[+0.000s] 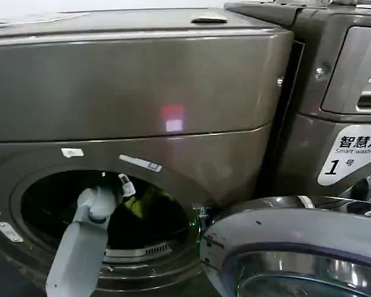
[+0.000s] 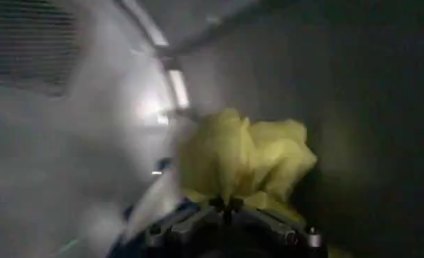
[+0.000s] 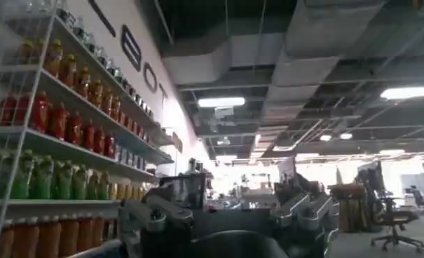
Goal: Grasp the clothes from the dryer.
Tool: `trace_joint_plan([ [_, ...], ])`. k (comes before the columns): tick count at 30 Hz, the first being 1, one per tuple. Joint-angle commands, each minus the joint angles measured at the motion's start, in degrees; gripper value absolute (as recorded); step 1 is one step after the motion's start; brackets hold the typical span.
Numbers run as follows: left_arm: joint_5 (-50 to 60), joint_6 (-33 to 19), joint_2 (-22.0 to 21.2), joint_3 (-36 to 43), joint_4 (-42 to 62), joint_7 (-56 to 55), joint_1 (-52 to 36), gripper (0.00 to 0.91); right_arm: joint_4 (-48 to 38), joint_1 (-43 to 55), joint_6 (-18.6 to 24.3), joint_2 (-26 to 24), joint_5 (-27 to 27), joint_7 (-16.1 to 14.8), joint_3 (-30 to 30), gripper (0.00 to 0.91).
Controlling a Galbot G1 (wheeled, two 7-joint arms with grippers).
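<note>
The dryer [image 1: 142,93] is a large bronze-grey front-loader, and its round porthole [image 1: 105,213] stands open. My left arm reaches through the porthole into the dark drum. In the left wrist view my left gripper [image 2: 226,205] is shut on the lower edge of a bunched bright yellow-green piece of the clothes [image 2: 243,158]. That cloth sits against the drum's back wall. From the head it shows as a yellow-green patch [image 1: 145,201] just past my left gripper [image 1: 131,197]. In the right wrist view my right gripper [image 3: 233,214] is open with nothing in it and faces the room, away from the dryer.
The dryer's glass door [image 1: 284,229] is swung open at the lower right, close to the porthole rim. A second machine [image 1: 340,93] with a white "1" sticker stands hard against the dryer's right side. Shelves of bottles [image 3: 57,133] line the room.
</note>
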Motion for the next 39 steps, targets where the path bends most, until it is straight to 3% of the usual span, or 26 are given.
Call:
trace_joint_plan([
  [1, -19.5, 13.37, -5.62, -1.55, -6.98, -37.42, 3.17, 0.0, 0.53, 0.18, 0.1, 0.09, -0.62, -0.16, -0.11, 0.907],
  [5, -27.62, 13.23, -7.64, -2.3, -10.81, -47.47, 6.02, 0.0, 0.78, -0.14, 0.74, 0.22, -1.03, 0.66, -0.26, 0.907],
  [15, -36.32, 10.66, -11.83, -4.83, -14.17, -58.78, 10.95, 0.0, 1.28, -1.21, 1.52, 0.18, -0.9, 0.39, 0.25, 0.907],
  [39, -40.46, 9.68, -12.32, -5.57, -16.07, -58.0, 13.63, 0.0, 0.38, -1.74, 2.28, -0.21, -0.97, 0.87, 0.94, 0.907],
])
